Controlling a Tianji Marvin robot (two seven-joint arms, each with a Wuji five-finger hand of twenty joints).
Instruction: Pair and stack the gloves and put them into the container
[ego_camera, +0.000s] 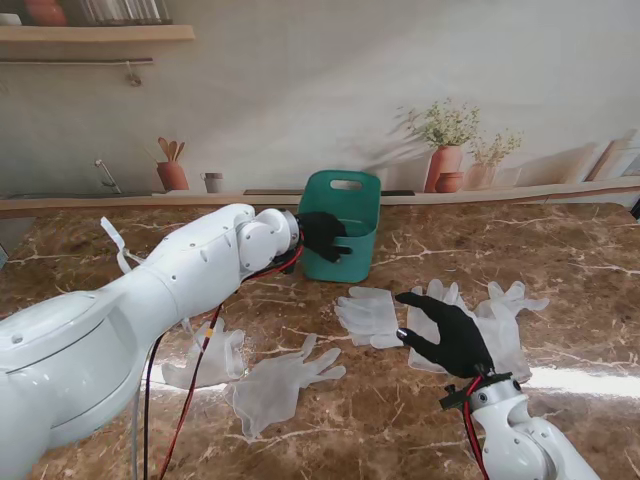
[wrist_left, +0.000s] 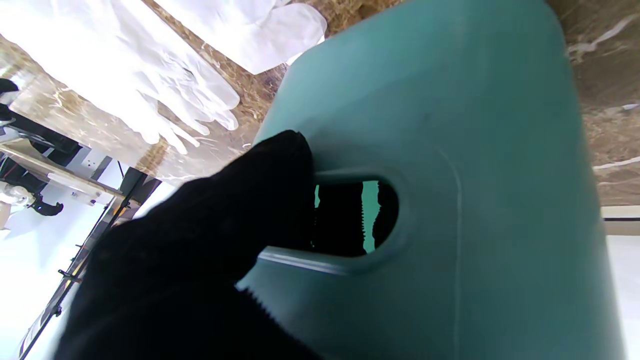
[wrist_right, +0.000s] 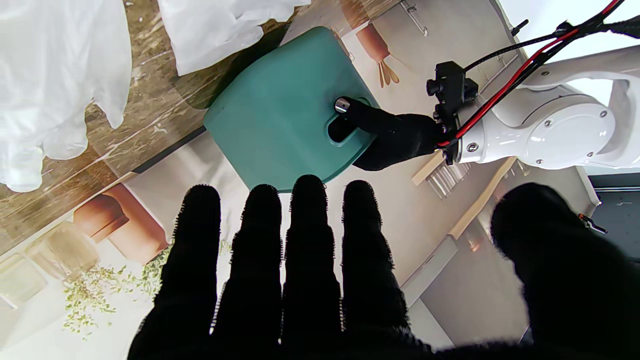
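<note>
The teal container (ego_camera: 345, 215) stands at the middle back of the table. My left hand (ego_camera: 322, 237) is shut on its near-left wall, with the thumb (wrist_left: 240, 200) outside and fingers inside, over the rim. The right wrist view shows the same grip on the container (wrist_right: 280, 115) by the left hand (wrist_right: 395, 137). My right hand (ego_camera: 452, 332) hovers open, fingers (wrist_right: 310, 235) spread, over a heap of translucent white gloves (ego_camera: 505, 315) at the right. One glove (ego_camera: 368, 313) lies flat just left of that hand. Two gloves (ego_camera: 282, 378) (ego_camera: 205, 355) lie at the left, partly under my left arm.
A raised ledge (ego_camera: 500, 192) runs along the table's far edge before a printed wall. Brown marble table top (ego_camera: 560, 250) shows to the right of the container. My left arm (ego_camera: 150, 290) reaches across the left half of the table.
</note>
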